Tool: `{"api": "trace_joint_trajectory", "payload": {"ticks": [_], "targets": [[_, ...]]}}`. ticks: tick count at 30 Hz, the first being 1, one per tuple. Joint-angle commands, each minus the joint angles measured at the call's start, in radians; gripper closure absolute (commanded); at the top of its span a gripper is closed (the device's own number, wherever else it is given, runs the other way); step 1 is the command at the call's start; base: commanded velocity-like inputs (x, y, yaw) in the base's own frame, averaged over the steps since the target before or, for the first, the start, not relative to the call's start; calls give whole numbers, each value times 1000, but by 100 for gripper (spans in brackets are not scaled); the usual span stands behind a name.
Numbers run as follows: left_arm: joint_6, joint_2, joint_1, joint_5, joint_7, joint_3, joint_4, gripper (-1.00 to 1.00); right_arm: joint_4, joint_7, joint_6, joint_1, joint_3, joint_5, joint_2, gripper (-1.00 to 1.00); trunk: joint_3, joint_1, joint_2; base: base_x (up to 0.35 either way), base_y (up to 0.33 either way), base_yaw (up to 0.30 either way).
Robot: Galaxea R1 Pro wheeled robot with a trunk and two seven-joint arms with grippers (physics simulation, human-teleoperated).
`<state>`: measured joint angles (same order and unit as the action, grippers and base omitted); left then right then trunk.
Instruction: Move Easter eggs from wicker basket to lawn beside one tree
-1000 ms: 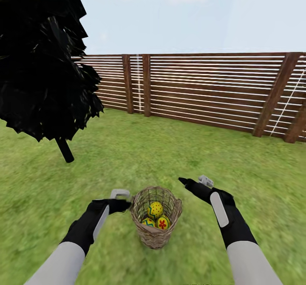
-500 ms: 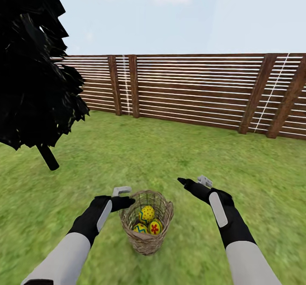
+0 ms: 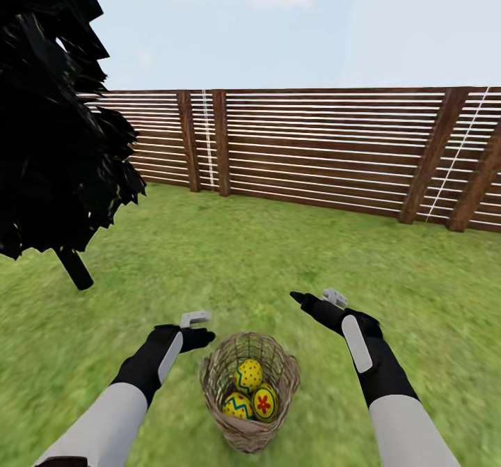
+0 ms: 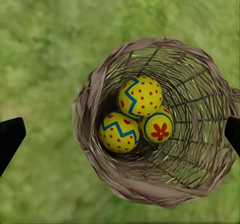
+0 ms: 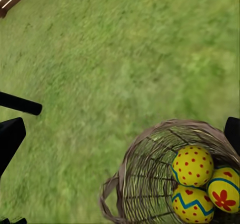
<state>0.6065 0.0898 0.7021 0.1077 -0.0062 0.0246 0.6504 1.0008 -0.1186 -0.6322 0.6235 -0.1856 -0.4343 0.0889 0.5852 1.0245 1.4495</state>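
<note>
Left wrist view frames 3 Easter eggs (image 4: 137,116) in the wicker basket (image 4: 100,164); left gripper (image 3: 198,328) spread wide, should descend centred on the top egg.

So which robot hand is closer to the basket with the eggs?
Left. The left gripper hangs just beside the wicker basket's rim, with the basket right beneath its wrist camera. The right gripper hovers farther off, over the lawn.
</note>
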Motion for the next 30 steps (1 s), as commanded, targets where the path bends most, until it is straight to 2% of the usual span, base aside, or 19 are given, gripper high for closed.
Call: {"api": "trace_joint_trajectory", "payload": {"ticks": [1,11,19,30], "targets": [[3,2,0,6,1,2,-10,-100,1,-5,-6,1,-5,1,1,-100,1,0,0,198,89,0],[0,7,-1,7,-1,-2,-114,-100,1,-6,-7,1,-4,1,2,-100,1,0,0,31,14,0],[2,8,-1,8,-6,-5,-129,-100,2,-6,-7,1,-4,2,2,-100,1,0,0,0,0,0],[2,8,0,9,-5,-5,-130,-100,3,-6,-7,1,-3,1,2,-100,35,43,77,0,0,0]]}}
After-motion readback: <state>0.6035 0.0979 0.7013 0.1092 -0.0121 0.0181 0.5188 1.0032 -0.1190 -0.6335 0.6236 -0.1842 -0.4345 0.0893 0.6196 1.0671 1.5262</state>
